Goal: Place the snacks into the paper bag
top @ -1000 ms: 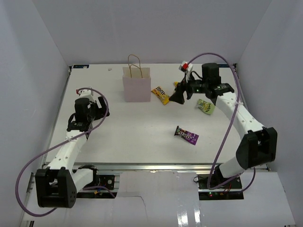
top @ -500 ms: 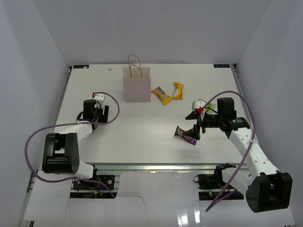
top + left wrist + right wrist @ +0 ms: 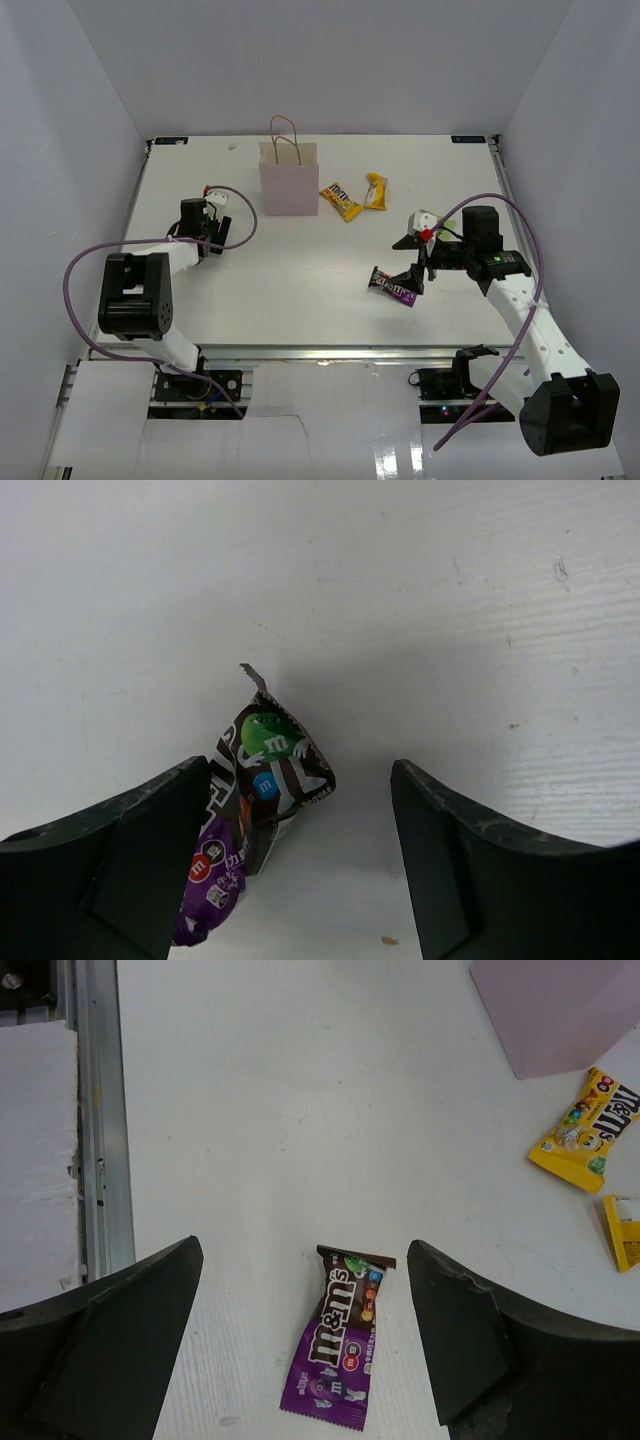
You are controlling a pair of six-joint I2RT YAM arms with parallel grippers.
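The pale pink paper bag (image 3: 289, 178) stands upright at the back, also in the right wrist view (image 3: 560, 1010). A yellow packet (image 3: 339, 200) and a yellow-orange one (image 3: 376, 190) lie to its right. A dark purple packet (image 3: 394, 286) lies flat mid-table. My right gripper (image 3: 410, 262) is open well above it, with the packet (image 3: 345, 1340) centred between the fingers (image 3: 303, 1248). My left gripper (image 3: 208, 238) is open and low at the left. Its wrist view shows a dark purple packet (image 3: 270, 760) on the table between the fingers (image 3: 298, 770), against the left one. The green packet is hidden.
White walls close in the table on three sides. A metal rail (image 3: 95, 1110) runs along the near edge, with the arm bases on its near side. The yellow packets (image 3: 590, 1125) lie between the bag and the right arm.
My right arm has swung from the back by the yellow packets forward to the purple packet, uncovering the yellow-orange one. My left arm folded in and its gripper moved down.
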